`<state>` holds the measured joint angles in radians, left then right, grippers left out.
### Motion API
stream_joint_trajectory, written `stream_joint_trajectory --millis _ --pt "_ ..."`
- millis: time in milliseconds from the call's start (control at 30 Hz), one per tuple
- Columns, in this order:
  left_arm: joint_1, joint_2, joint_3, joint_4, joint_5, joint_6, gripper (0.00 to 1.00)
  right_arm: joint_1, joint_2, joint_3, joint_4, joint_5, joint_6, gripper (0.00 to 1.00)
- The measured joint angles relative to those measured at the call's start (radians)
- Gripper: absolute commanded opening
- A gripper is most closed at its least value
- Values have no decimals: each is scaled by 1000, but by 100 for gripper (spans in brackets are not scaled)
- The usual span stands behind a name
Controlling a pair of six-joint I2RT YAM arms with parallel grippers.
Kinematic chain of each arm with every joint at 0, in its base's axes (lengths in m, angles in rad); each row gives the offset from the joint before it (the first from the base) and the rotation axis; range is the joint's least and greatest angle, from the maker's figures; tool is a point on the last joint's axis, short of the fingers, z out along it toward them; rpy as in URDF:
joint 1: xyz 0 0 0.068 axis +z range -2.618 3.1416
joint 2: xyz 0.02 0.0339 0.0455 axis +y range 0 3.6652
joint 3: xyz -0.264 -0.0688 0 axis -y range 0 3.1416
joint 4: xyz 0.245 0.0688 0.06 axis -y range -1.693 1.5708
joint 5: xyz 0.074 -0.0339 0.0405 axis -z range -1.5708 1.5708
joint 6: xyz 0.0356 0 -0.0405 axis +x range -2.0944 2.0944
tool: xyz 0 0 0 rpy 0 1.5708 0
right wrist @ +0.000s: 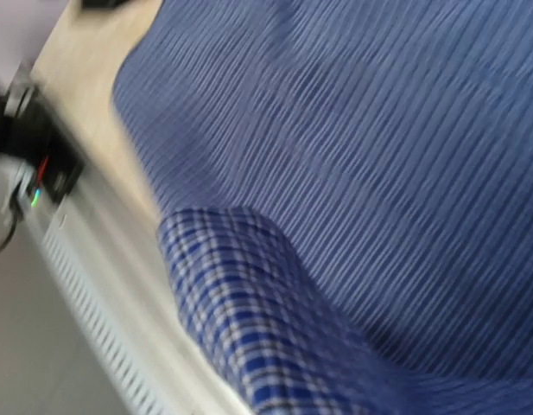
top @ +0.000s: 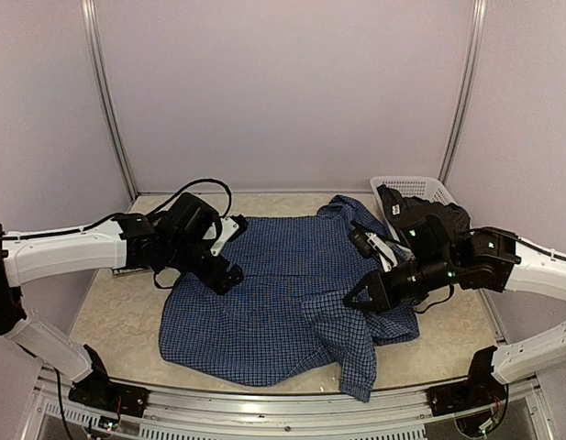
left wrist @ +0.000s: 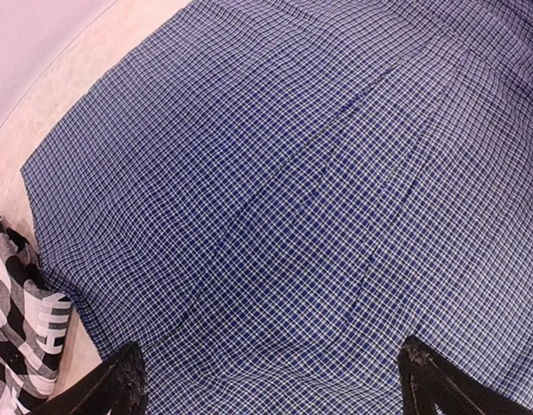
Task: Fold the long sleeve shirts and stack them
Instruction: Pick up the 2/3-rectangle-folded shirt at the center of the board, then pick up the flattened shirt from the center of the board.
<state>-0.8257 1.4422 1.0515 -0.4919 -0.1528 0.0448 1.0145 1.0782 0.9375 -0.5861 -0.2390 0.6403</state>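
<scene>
Pale tabletop point(top: 117, 312) in a plain white booth; the blue checked shirt point(top: 283, 293) lies spread across its middle, rumpled along the near right hem, with the black-and-white plaid shirt point(left wrist: 20, 324) just beside its edge, under my left arm point(top: 72, 247). My left jaws hang wide open above the blue cloth, holding nothing; the right jaws do not show in their own smeared view, but they are shut. My worry is that pinching a single layer could drag the shirt askew, or snag the plaid one.
</scene>
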Motion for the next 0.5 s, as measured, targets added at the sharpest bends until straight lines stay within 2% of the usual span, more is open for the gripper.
stream_joint_trajectory --millis 300,500 --pt "-1 -80 -113 4 90 102 94 -354 193 35 25 -145 -153 0" --pt "-23 -111 -132 -14 215 164 95 -518 317 50 66 -264 -242 0"
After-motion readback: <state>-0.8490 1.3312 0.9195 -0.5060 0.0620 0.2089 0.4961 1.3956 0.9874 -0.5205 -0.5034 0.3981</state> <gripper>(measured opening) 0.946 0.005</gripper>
